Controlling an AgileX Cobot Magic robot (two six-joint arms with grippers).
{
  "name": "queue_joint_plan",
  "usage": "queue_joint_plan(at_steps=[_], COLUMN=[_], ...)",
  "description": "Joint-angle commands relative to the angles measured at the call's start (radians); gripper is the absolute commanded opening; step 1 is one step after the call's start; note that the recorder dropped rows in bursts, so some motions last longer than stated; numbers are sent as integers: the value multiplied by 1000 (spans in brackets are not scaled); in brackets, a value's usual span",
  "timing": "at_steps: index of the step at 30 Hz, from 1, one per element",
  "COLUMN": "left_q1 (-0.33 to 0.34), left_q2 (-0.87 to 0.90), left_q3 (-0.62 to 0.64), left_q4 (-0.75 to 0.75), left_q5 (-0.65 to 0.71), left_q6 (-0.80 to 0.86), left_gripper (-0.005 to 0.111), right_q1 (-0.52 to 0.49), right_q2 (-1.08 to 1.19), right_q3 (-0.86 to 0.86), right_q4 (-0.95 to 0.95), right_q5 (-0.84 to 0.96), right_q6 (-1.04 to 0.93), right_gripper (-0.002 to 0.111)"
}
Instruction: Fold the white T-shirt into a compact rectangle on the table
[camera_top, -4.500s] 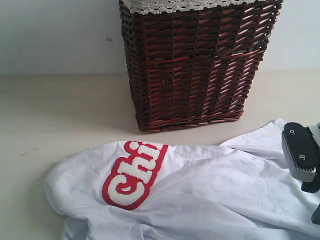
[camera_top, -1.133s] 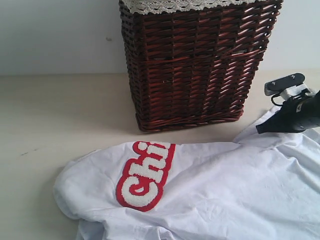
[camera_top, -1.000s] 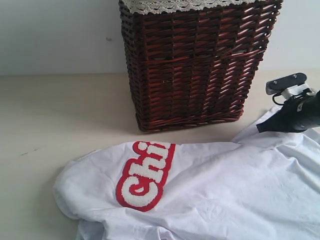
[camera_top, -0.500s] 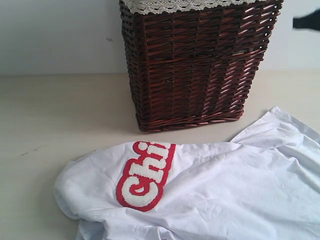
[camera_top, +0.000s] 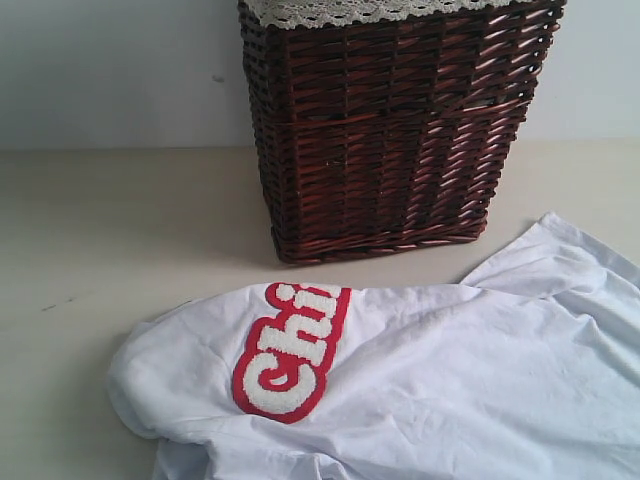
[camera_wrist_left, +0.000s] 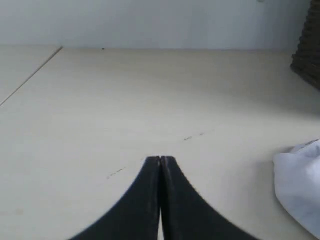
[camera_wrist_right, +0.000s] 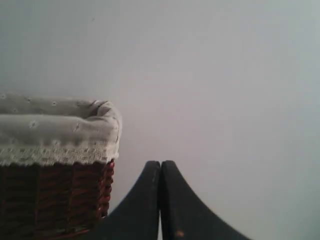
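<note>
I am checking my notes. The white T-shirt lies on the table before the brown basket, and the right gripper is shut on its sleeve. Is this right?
No. The right gripper is shut, but on nothing: the right wrist view shows it up near the top of the basket, away from the T-shirt. The rest holds.

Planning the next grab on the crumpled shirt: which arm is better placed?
Probably left. The left gripper sits low over the table, the white T-shirt close by; the right gripper is up by the basket rim, facing the wall.
</note>
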Motion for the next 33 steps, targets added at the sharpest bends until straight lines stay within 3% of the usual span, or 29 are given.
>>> queue_joint_plan(at_steps=[1,6,8,16,23,25,29,33], left_q1=[-1,-1,-1,-1,-1,-1,-1,-1], left_q2=[-7,-7,-7,-7,-7,-7,-7,-7], left_q3=[1,1,1,1,1,1,1,1], left_q4=[-4,-4,-4,-4,-4,-4,-4,-4], left_q5=[-7,-7,-7,-7,-7,-7,-9,-9], left_q6=[-2,-2,-2,-2,-2,-2,-2,-2], left_gripper=[0,0,0,0,0,0,0,0], right_q1=[-5,-5,-5,-3,-3,-3,-3,-3], right_q2=[-259,-502,-563,-609,-698,-698,-698,-698], right_q3=[278,439,439,439,439,439,439,439], right_q4=[12,55,60,60,62,62,77,266], right_q5=[-264,-328,-180,-3,484,551,526,510], right_q6=[-70,-70,-70,-63,79,112,122,123], right_gripper=[0,0,0,0,0,0,0,0])
